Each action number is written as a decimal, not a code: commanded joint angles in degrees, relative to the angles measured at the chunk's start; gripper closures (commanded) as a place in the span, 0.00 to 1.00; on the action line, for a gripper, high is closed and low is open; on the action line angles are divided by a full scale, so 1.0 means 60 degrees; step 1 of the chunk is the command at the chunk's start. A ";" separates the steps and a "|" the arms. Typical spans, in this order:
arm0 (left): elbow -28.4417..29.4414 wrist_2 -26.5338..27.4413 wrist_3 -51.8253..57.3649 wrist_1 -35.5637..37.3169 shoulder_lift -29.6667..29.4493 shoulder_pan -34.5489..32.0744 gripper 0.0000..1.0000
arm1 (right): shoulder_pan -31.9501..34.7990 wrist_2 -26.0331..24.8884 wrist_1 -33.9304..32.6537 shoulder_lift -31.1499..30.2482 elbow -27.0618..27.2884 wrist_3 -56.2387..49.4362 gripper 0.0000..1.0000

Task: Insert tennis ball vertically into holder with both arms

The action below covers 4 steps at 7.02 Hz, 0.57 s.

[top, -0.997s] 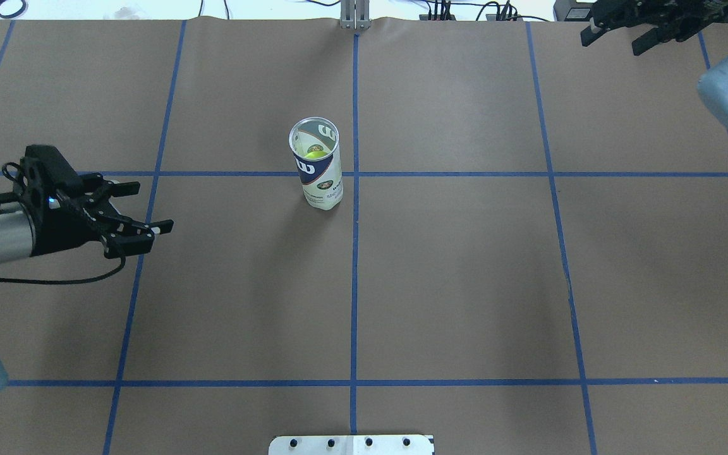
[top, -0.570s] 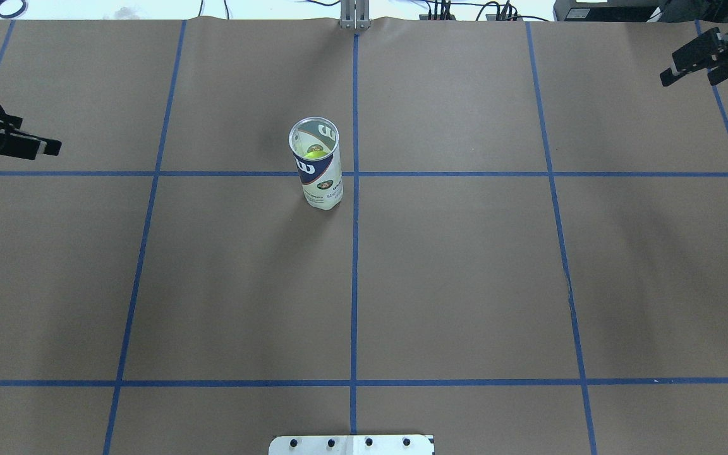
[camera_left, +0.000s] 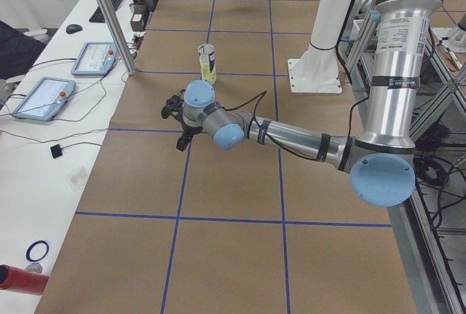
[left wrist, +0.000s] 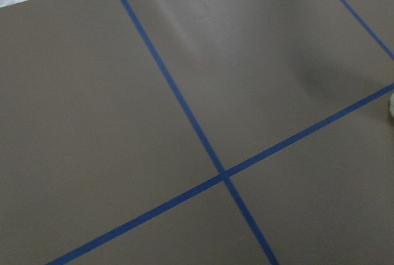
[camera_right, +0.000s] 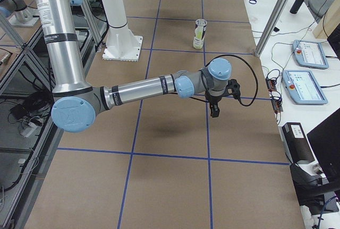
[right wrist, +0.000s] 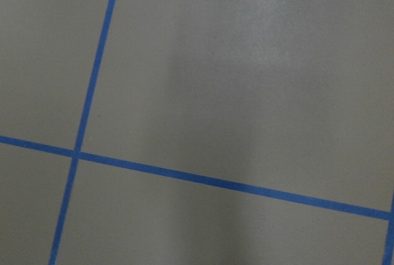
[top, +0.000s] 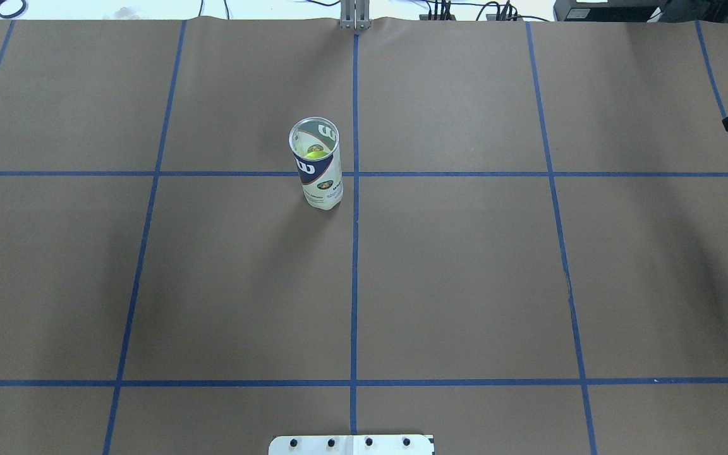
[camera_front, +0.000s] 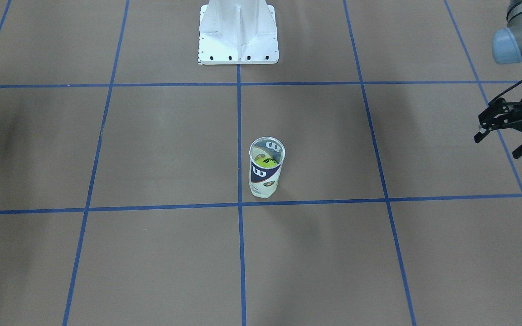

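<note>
A tennis ball (camera_front: 264, 161) sits inside the upright can (camera_front: 265, 174) near the table's (top: 465, 284) centre, so the insertion looks done. The left gripper (camera_front: 510, 138), fingers spread and empty, hangs well off to the side; the right gripper's (camera_right: 215, 103) jaws are open and empty too.

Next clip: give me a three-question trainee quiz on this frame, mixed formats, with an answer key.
1. True or false: the holder lies on its side on the table.
2. Where is the tennis ball? A) in a gripper B) inside the holder C) loose on the table
3. Fill in: in the front-facing view, the left gripper sits near the picture's ____ edge, with its fingers apart.

Key: 1 false, it stands upright. 2 B. 3 right.
</note>
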 commanded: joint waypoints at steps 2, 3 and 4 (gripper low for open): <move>0.1497 -0.0251 0.2090 0.1680 -0.0142 -0.1570 0.01 | 0.0445 -0.0257 -0.0827 -0.0758 -0.0315 -0.1734 0.01; 0.1369 -0.0268 0.3430 0.2914 -0.0201 -0.1847 0.01 | 0.0708 -0.0375 -0.1281 -0.0774 -0.0286 -0.1871 0.01; 0.1382 -0.0268 0.4038 0.3013 -0.0202 -0.2053 0.01 | 0.0884 -0.0391 -0.1286 -0.1021 -0.0242 -0.1829 0.01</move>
